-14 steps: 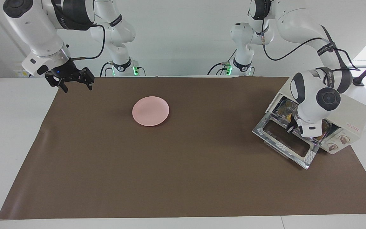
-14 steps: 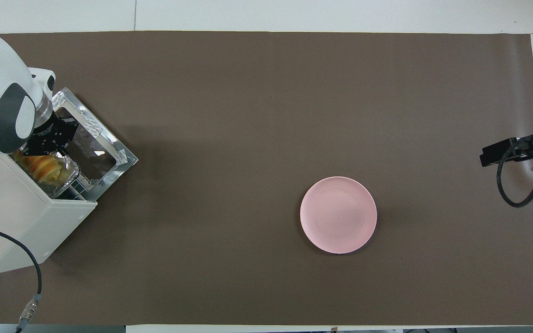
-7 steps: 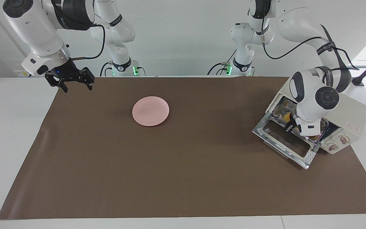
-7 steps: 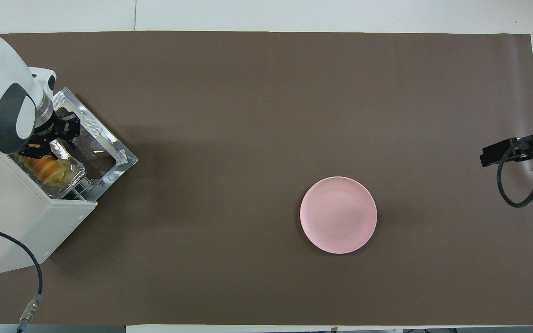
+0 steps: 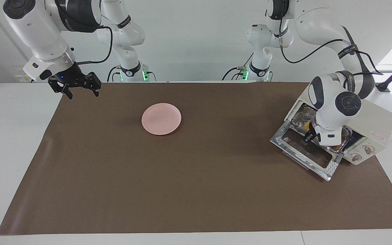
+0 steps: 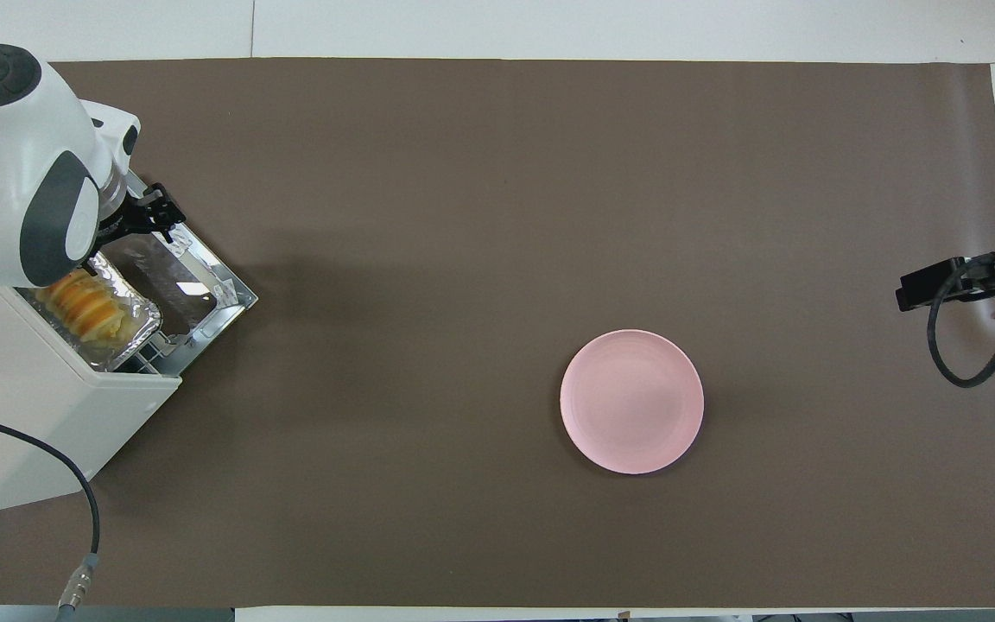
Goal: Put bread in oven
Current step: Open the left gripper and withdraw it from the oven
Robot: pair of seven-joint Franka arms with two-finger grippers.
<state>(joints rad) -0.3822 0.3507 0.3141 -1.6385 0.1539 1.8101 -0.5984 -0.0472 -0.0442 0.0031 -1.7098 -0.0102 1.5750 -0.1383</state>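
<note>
Now the oven (image 6: 40, 406) sits at the left arm's end of the table, and its glass door (image 6: 176, 272) hangs open and lies flat on the brown mat (image 6: 497, 216). Inside the oven there is a shiny foil tray (image 6: 130, 333) on the wire rack. The bread (image 6: 83, 307) lies in that tray, just inside the oven's mouth. It is yellow and orange, with little ridges across it.

The left gripper (image 6: 150, 218) is over the open door, in front of the oven. It holds nothing. Its fingers are spread wide. In the facing view the left gripper (image 5: 310, 136) sits just above the door glass, close to the tray.

A round pink plate (image 6: 632, 402) rests on the mat, well apart from the oven, toward the right arm's end. The plate has nothing on it.

The right gripper (image 5: 80, 89) waits in the air over the mat's edge, much farther from the oven than the plate is. Its fingers are spread wide and hold nothing.
</note>
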